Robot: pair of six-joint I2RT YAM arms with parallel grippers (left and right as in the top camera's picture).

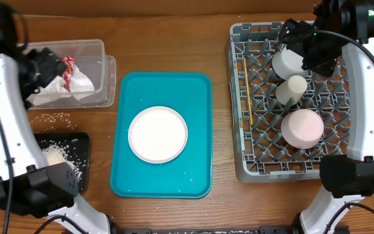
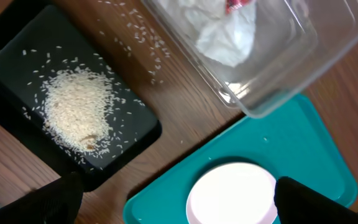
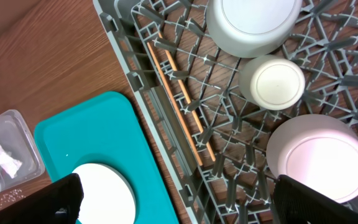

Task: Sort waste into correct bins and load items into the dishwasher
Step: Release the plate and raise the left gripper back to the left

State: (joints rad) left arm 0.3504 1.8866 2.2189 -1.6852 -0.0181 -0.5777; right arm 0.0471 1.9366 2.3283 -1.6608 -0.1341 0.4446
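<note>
Overhead view: clear rectangular plastic tub [image 1: 100, 65], far left on the wooden table [image 1: 174, 39], holds a crumpled white paper napkin [image 1: 76, 86] and a red-and-white snack wrapper [image 1: 68, 65], print too small to read; a round white plate [image 1: 158, 134] lies centred on the teal serving tray [image 1: 127, 179], tub and black tray to its left, dish rack to its right. Left wrist view: whitish rice grains [image 2: 76, 112] heap on the shallow black tray [image 2: 11, 74], strays beside it; left gripper [image 2: 178, 208] spread wide, empty. Right wrist view: grey dish rack [image 3: 123, 50] carries thin wooden chopsticks [image 3: 182, 102] along its tray-side wall, an upturned white bowl [image 3: 253, 25], a white cup [image 3: 272, 84], a pale-pink bowl [image 3: 319, 158]; right gripper [image 3: 179, 206] wide, empty.
</note>
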